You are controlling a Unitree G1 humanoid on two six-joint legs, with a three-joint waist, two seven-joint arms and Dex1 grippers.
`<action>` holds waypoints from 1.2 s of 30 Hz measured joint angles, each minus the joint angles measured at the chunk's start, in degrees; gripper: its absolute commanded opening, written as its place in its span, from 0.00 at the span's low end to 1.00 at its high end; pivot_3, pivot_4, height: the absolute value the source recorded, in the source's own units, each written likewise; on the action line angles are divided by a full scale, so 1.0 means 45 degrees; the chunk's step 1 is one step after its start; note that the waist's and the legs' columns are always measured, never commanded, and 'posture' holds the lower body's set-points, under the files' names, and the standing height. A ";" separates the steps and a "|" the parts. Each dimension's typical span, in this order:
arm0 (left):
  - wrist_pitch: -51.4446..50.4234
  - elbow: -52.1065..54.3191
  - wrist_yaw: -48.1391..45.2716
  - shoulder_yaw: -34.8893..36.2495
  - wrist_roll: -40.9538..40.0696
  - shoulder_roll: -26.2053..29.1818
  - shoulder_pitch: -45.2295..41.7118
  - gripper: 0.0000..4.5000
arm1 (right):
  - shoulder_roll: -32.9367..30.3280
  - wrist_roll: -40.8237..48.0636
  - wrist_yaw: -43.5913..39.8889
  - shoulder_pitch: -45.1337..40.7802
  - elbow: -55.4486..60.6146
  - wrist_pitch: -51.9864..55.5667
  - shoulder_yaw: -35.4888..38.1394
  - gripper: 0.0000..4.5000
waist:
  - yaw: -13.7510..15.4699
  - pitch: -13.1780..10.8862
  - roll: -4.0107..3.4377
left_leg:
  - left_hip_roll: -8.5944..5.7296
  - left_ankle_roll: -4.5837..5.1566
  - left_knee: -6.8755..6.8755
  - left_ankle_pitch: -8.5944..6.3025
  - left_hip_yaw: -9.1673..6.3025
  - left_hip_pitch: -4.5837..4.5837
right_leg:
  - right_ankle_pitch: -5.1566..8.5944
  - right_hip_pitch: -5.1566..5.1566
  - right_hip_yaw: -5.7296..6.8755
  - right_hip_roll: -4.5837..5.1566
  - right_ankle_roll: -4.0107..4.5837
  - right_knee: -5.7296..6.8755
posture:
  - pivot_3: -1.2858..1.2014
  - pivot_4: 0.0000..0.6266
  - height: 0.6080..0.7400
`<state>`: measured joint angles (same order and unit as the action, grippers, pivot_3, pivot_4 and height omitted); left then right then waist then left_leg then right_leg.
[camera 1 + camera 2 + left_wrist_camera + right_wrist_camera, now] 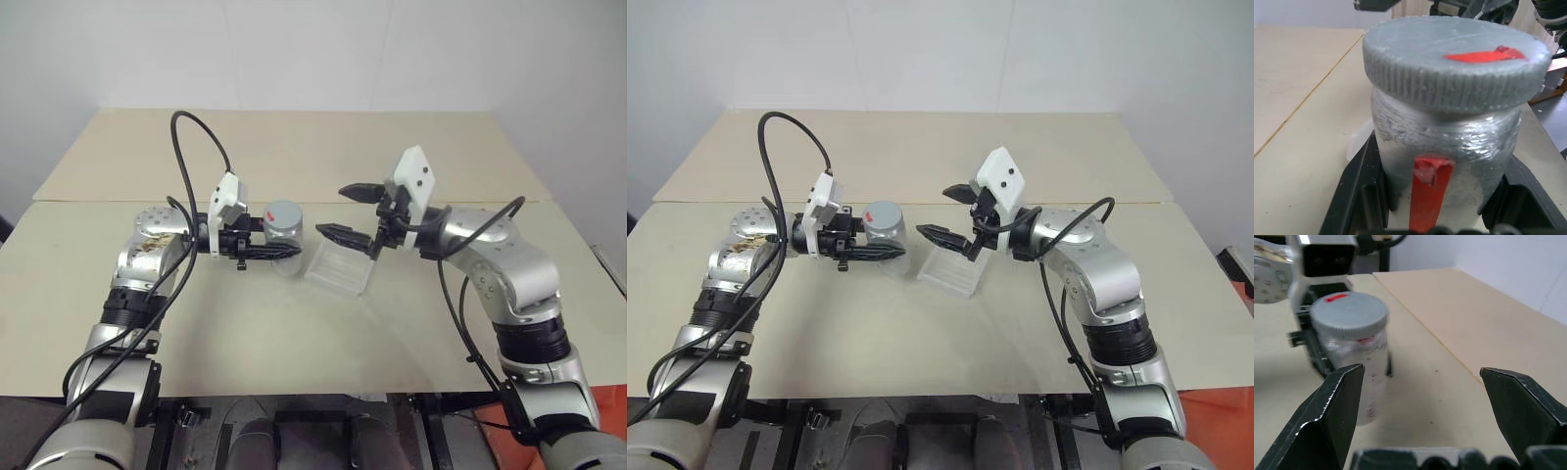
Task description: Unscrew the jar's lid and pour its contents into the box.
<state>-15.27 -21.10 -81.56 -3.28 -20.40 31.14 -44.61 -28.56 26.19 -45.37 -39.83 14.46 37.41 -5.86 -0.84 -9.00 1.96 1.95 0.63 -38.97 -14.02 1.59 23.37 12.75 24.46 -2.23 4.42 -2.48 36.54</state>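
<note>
Up front in the head camera were the two arms, so starting there: the left gripper (279, 252) was clamped tight around the jar (285, 240), holding it upright just above the table (294, 333) with the grey lid (284, 217) still screwed on. The clear box (341, 266) sat on the table just beside the jar, on its right. The right gripper (351, 211) hung over the box's far side, jaws spread wide with nothing in them, close to the jar but not touching.

Left wrist camera: the jar took up most of the shot, black fingers (1359, 191) pressed against both sides of it. There was a red strip on top of the lid and another running down the jar's side. A bit of the box's edge (1357, 144) peeked out behind.

Right wrist camera: its two fingers (1327, 416) stood far apart and empty, with the capped jar farther off at the left, gripped by the other arm. Couldn't make out the contents anywhere.
</note>
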 measured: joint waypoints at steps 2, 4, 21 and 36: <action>0.0010 -0.0021 0.0005 -0.0007 0.0003 -0.0049 -0.0008 0.43 | 0.0023 0.0324 -0.0163 -0.0009 0.0370 0.0032 0.0010 0.99 | -0.0006 0.0000 0.0000 | 0.0001 0.0000 0.0000 0.0000 -0.0001 -0.0001 | 0.0000 0.0000 0.0000 0.0000 0.0000 0.0000 | 0.52 0.24 1.00; 0.0017 -0.0044 0.0013 -0.0013 0.0007 -0.0117 -0.0038 0.43 | 0.0173 0.0477 -0.0146 -0.0094 0.0515 0.0086 0.0001 0.99 | -0.0022 0.0000 0.0000 | 0.0001 0.0000 0.0000 0.0000 -0.0001 -0.0003 | 0.0000 0.0000 0.0000 0.0000 0.0000 0.0002 | 0.52 0.24 1.00; 0.0103 -0.0204 -0.0013 -0.0063 0.0026 -0.0300 -0.0096 0.43 | 0.1287 -0.0079 0.0605 -0.2026 -0.0161 0.1345 -0.1286 0.99 | -0.0005 0.0000 -0.0001 | 0.0001 0.0000 0.0000 0.0000 -0.0001 0.0000 | 0.0000 0.0000 0.0001 0.0000 0.0000 0.0001 | 0.52 0.24 1.00; 0.0107 -0.0203 -0.0024 -0.0064 0.0035 -0.0292 -0.0096 0.43 | 0.1497 -0.0436 0.0553 -0.2412 -0.0595 0.1591 -0.1597 0.99 | -0.0012 0.0000 -0.0001 | 0.0001 0.0000 0.0000 0.0000 -0.0001 -0.0001 | 0.0000 0.0001 0.0001 0.0000 0.0000 0.0003 | 0.52 0.24 1.00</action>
<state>-14.79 -22.01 -81.67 -3.57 -20.24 29.83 -45.04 -21.82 24.23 -42.88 -50.68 11.79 44.57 -13.05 -0.89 -9.00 1.96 1.96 0.63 -38.97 -14.02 1.59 23.37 12.75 24.47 -2.22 4.42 -2.48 36.55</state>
